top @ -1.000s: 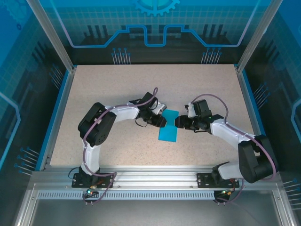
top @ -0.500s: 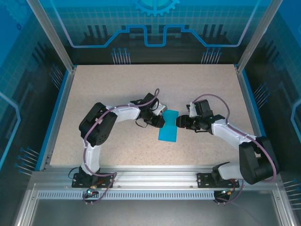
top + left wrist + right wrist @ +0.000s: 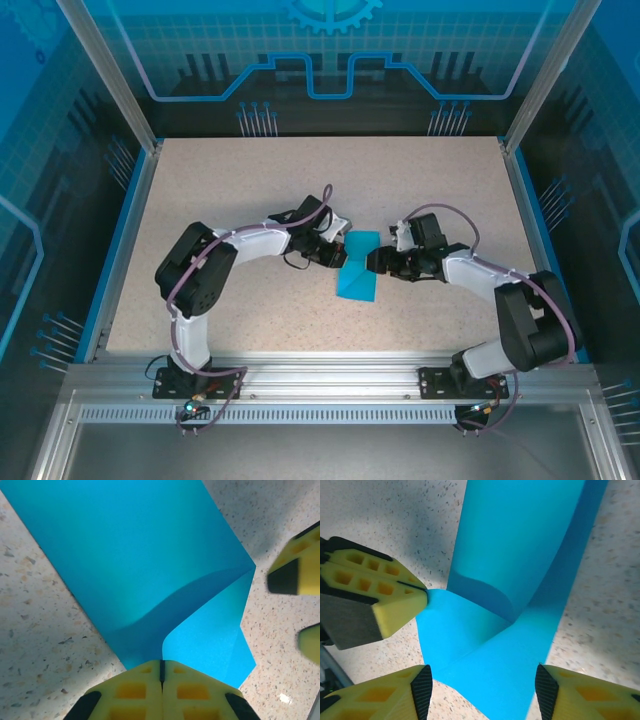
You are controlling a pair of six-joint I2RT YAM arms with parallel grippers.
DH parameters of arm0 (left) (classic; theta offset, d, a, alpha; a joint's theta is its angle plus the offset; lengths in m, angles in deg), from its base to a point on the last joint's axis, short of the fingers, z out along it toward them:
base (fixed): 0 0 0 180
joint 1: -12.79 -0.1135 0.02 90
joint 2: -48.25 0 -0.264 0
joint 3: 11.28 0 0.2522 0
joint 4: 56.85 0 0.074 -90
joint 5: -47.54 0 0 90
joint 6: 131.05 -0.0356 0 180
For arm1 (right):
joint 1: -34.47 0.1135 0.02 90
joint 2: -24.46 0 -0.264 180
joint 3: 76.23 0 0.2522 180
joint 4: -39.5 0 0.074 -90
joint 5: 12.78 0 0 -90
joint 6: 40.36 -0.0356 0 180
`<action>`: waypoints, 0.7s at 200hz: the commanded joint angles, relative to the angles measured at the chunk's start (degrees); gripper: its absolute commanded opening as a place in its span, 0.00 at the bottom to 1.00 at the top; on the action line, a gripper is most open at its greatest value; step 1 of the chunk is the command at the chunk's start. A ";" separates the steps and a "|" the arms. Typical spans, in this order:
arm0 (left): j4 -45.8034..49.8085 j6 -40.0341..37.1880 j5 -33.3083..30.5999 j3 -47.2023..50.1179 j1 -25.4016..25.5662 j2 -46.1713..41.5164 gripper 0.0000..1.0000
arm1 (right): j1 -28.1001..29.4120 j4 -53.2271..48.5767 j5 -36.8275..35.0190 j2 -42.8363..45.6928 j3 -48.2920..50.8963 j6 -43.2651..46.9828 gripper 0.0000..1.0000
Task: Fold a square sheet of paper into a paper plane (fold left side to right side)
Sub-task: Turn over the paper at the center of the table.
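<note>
Left gripper (image 3: 161, 667) has pinched the blue sheet's (image 3: 130, 555) raised edge; right gripper (image 3: 482, 685) gapes.

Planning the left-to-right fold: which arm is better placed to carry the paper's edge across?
Left. The left tool is shut on the paper, edge lifted; the right tool stands open, gripping nothing.

A speckled beige table (image 3: 250, 190) fills the middle, edged left and right by blue trim (image 3: 121, 235). Aluminium posts (image 3: 108, 75) rise at the far corners. A dark far wall (image 3: 320, 110) carries blue line graphics. A slotted aluminium rail (image 3: 330, 378) runs along the near edge.
</note>
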 commanded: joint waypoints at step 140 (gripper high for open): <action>-4.86 4.64 2.36 4.00 -3.11 -5.11 0.26 | 2.45 17.44 8.23 -13.07 -2.02 -9.98 0.10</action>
